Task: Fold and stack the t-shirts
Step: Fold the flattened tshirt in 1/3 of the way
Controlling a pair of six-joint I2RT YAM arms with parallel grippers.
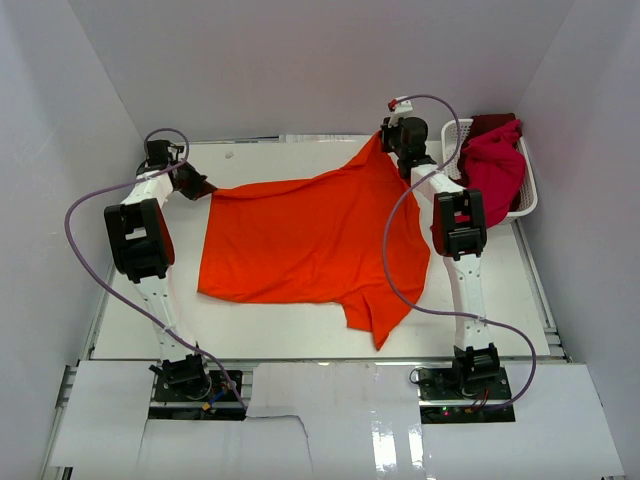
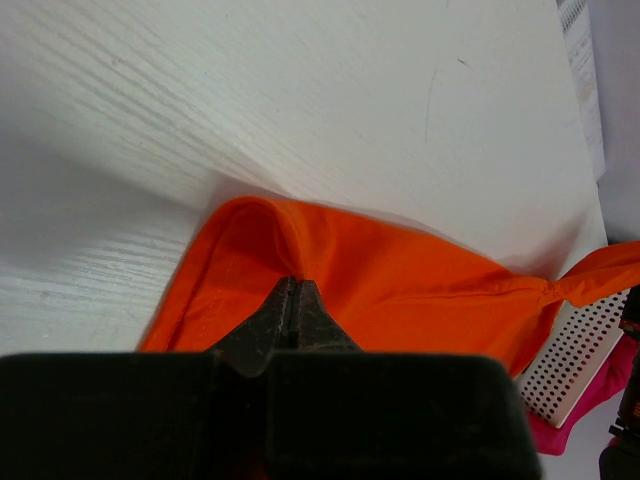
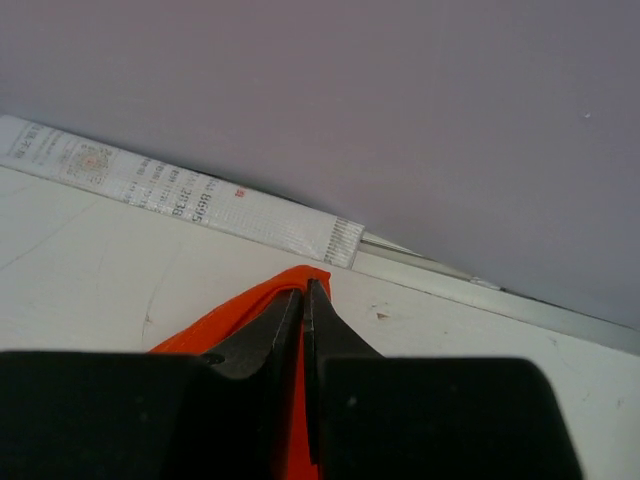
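Note:
A large bright orange t-shirt (image 1: 310,240) lies spread on the white table (image 1: 300,340). My left gripper (image 1: 200,187) is shut on its far left corner; in the left wrist view the fingertips (image 2: 296,285) pinch a fold of the orange t-shirt (image 2: 400,290). My right gripper (image 1: 385,140) is shut on the far right corner and lifts it into a peak; in the right wrist view the gripper (image 3: 305,290) pinches the orange t-shirt (image 3: 215,325). A crimson-magenta t-shirt (image 1: 495,165) and a dark red one (image 1: 490,122) lie bunched in the basket.
A white plastic lattice basket (image 1: 452,135) stands at the far right corner of the table, close beside my right gripper; it also shows in the left wrist view (image 2: 575,355). Grey enclosure walls (image 1: 300,60) surround the table on three sides.

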